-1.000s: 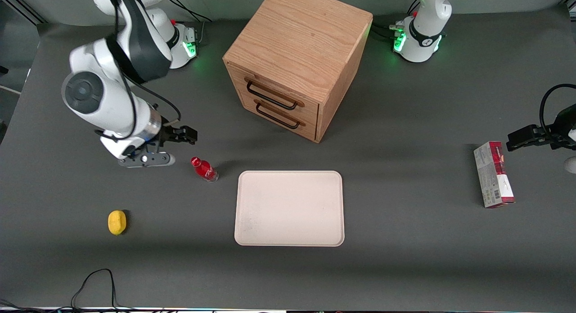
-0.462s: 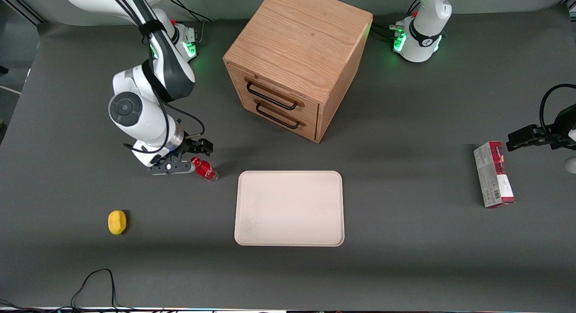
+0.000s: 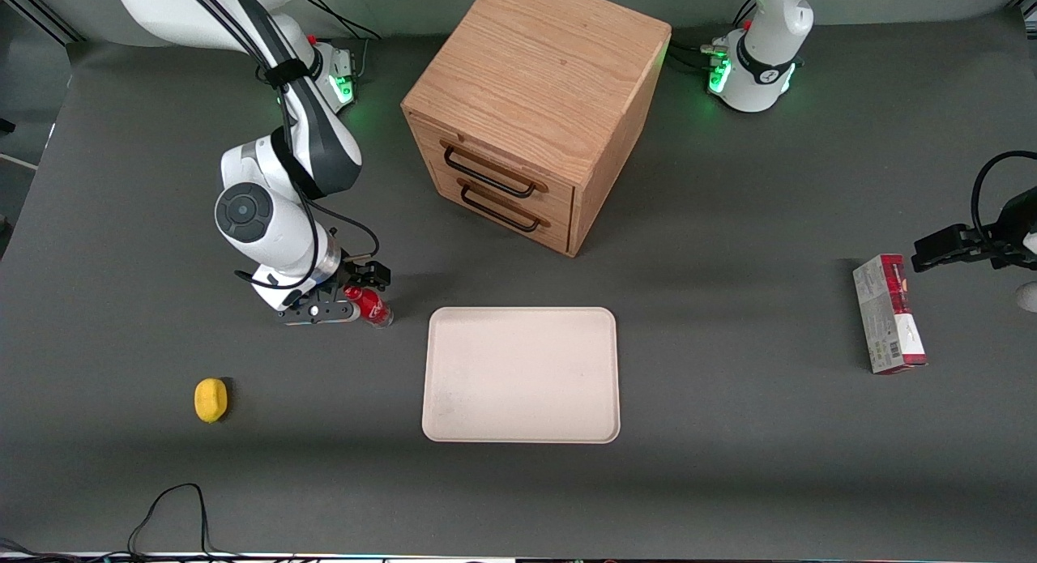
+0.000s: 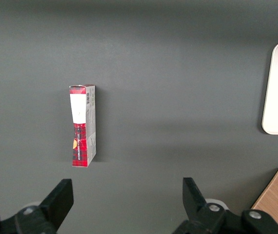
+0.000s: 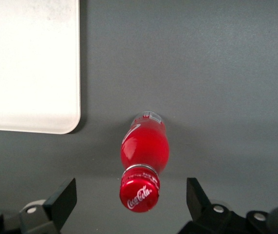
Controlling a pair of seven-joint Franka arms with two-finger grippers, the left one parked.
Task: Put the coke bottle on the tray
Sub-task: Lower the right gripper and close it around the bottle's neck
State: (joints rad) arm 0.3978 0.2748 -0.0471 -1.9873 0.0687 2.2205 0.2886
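Front view first: the gripper (image 3: 351,291) is right down at the coke bottle (image 3: 371,305), which stands upright on the dark table (image 3: 729,433), and the bottle's cap shows beside the gripper from this angle. The tray (image 3: 521,374) lies flat just beside the bottle, toward the parked arm's end of the table, and the two are apart, not touching. From the right wrist view, the fingers (image 5: 63,202) are spread wide, one on each side of the bottle's red cap (image 5: 139,194), with clear gaps between the pads and the bottle (image 5: 144,146); nothing is pinched. A rounded corner of the tray (image 5: 31,68) shows close by there too, bare on top. A wooden drawer cabinet (image 3: 535,109) sits farther from the front camera than the tray, both drawers closed. A yellow lemon (image 3: 211,400) rests nearer the front camera at the working arm's end, and a red-and-grey carton (image 3: 889,313) lies well apart at the parked arm's end.
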